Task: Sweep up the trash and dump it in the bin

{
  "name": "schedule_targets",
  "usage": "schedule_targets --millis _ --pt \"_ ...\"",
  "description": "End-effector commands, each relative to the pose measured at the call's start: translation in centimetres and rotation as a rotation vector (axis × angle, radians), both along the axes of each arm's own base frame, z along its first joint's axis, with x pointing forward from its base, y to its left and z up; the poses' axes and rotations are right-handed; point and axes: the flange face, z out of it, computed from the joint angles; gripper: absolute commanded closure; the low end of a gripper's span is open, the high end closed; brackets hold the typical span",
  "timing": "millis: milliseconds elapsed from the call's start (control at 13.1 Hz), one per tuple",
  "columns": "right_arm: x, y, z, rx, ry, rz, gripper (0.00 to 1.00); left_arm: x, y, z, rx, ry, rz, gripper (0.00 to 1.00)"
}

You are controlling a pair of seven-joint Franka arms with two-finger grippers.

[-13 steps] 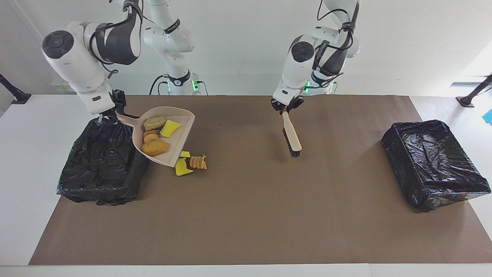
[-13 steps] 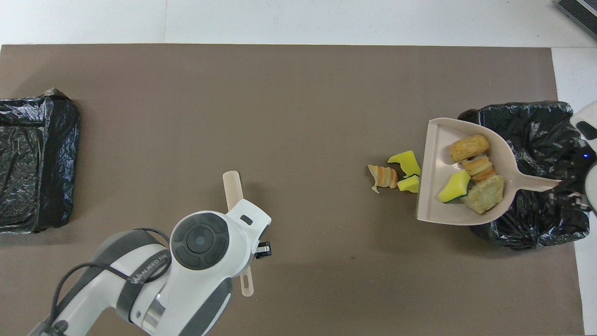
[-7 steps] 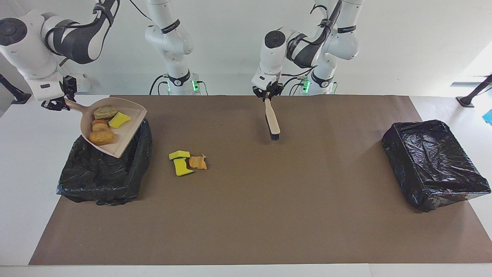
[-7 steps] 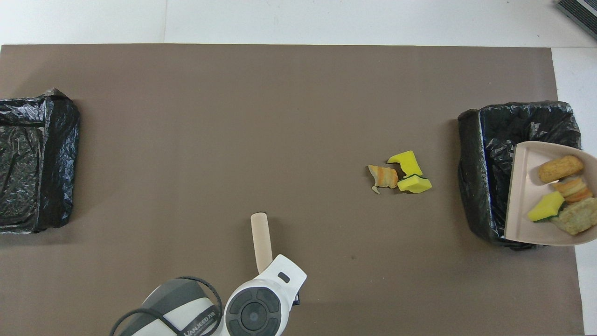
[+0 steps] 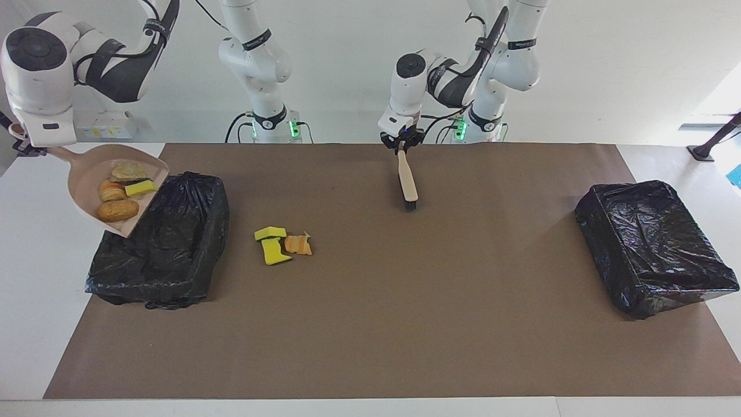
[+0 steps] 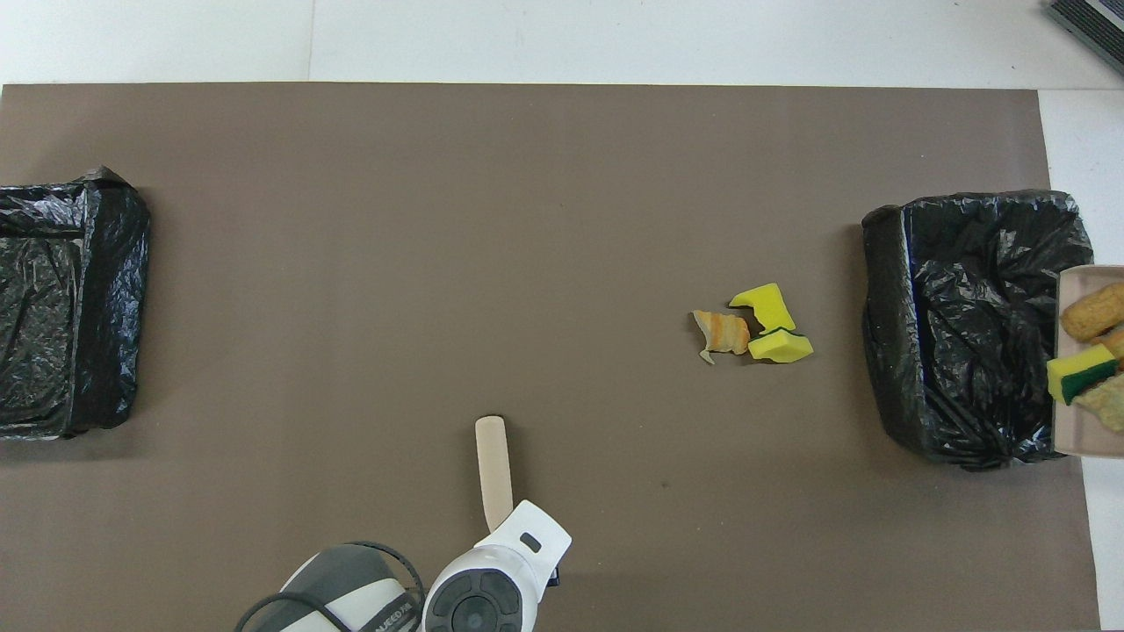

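My right gripper is shut on the handle of the beige dustpan, which hangs tilted over the outer rim of the black-lined bin at the right arm's end. Several trash pieces lie in the pan. Two yellow-green sponge chunks and a striped bread piece lie on the brown mat beside the bin. My left gripper is shut on the brush, handle up and bristles down near the mat. Overhead, the wrist hides that gripper and only the brush shows.
A second black-lined bin stands at the left arm's end of the mat. White table surface borders the mat at both ends.
The right arm lifted the loaded dustpan off the mat and carried it across the bin to its outer rim. The left arm drew the brush back toward the robots.
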Motion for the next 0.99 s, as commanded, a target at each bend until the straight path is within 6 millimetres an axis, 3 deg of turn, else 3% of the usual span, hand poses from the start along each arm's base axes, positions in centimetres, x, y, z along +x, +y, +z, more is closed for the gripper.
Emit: schedule_targets --millis 0,304,609,837,913 --pt "0.4 0.1 0.9 -0.096 -0.003 0.028 1.00 1.1 0.0 1.0 -0.036 -0.009 0.036 0.00" --pt "1.4 2.4 1.4 -0.154 0.031 0.085 1.00 6.1 2.1 4.6 -0.015 -0.005 0.107 0.00" --pt "1.7 3.5 2.7 -0.140 -0.010 0.082 1.00 14.2 7.8 7.6 -0.037 -0.070 0.172 0.00" --pt "1.7 5.5 5.1 -0.038 -0.102 -0.066 1.00 19.6 13.3 8.9 -0.040 -0.086 0.077 0.00" --pt "2.2 7.4 5.0 -0.011 -0.142 -0.103 1.00 21.7 14.6 9.6 -0.038 -0.067 0.053 0.00"
